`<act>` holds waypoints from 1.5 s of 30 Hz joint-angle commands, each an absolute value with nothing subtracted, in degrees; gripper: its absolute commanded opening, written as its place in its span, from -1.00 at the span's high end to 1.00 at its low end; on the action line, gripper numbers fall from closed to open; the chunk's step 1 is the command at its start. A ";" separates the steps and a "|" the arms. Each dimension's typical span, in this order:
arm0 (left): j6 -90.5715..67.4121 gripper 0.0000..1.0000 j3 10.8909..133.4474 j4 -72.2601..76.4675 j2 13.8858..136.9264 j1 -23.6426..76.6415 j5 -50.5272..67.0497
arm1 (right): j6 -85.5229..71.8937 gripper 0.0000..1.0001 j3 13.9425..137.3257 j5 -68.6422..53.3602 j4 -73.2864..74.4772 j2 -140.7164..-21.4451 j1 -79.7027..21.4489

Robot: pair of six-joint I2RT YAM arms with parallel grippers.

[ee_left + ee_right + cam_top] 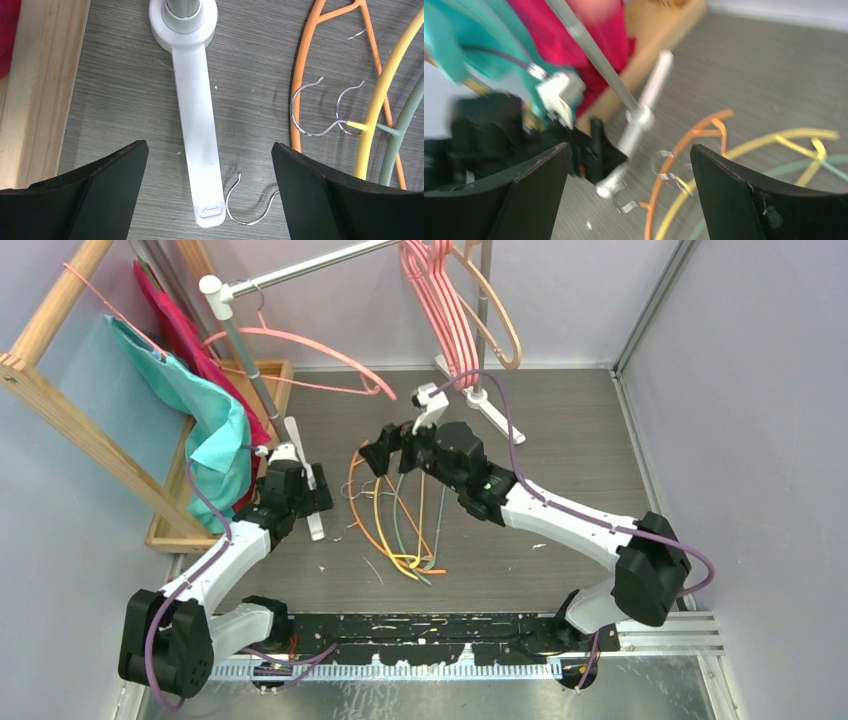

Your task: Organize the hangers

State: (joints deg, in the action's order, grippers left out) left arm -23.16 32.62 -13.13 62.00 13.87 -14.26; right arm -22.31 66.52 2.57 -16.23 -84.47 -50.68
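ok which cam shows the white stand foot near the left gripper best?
Left wrist. The white stand foot lies sharp and nearly whole between the open fingers of the left gripper. Top external shows it small, partly covered by that gripper. Right wrist shows it only as a blurred pale bar.

Pale lilac walls (740, 390) close in a grey wood-grain tabletop (560, 430), with a metal strip (650, 310) down the right corner. At the left a slanted wooden frame (60, 410) rises from a wooden base (275, 375) — teal cloth (215, 430) and red cloth (170, 320) hang against it. A silver rail (300, 270) crosses overhead; a stand's white foot (495, 415) lies flat. The light is even.
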 commanded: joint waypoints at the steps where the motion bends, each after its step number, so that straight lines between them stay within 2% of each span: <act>1: -22.77 -0.96 33.13 -11.51 61.63 14.06 -14.48 | -18.55 -0.88 58.64 6.73 -11.57 -80.80 -51.25; 4: -22.75 -0.96 33.18 -11.60 61.74 14.14 -14.47 | -17.49 -0.75 55.20 9.90 -5.01 -81.51 -53.62; 9: -22.76 -0.96 33.14 -11.66 61.68 14.11 -14.63 | -16.09 -0.34 52.30 11.47 0.14 -84.67 -58.47; 15: -22.79 -0.96 33.39 -11.76 61.96 14.14 -14.75 | -15.36 -0.29 55.11 10.82 1.02 -89.81 -62.82; 20: -22.77 -0.96 33.21 -11.86 61.69 14.17 -14.57 | -16.13 -0.29 57.55 8.51 0.44 -95.51 -63.10; 28: -22.85 -0.96 33.12 -11.51 61.74 14.22 -14.21 | -16.61 -0.17 61.17 6.62 0.38 -102.88 -63.08; 30: -22.94 -0.96 33.09 -11.51 61.70 14.23 -14.23 | -16.34 0.01 61.79 6.54 0.72 -104.08 -63.11; 33: -22.94 -0.96 33.05 -11.43 61.59 14.17 -14.15 | -16.50 0.45 61.98 7.09 1.26 -104.65 -63.10; 35: -22.94 -0.96 33.06 -11.43 61.61 14.16 -14.11 | -16.48 0.64 61.49 8.11 1.41 -104.03 -63.11; 41: -23.00 -0.96 33.03 -11.51 61.60 14.17 -14.08 | -16.39 0.81 59.74 11.14 2.63 -99.95 -63.11; 45: -23.03 -0.96 32.96 -11.65 61.40 14.16 -14.20 | -15.81 0.84 58.59 15.05 3.80 -92.22 -63.07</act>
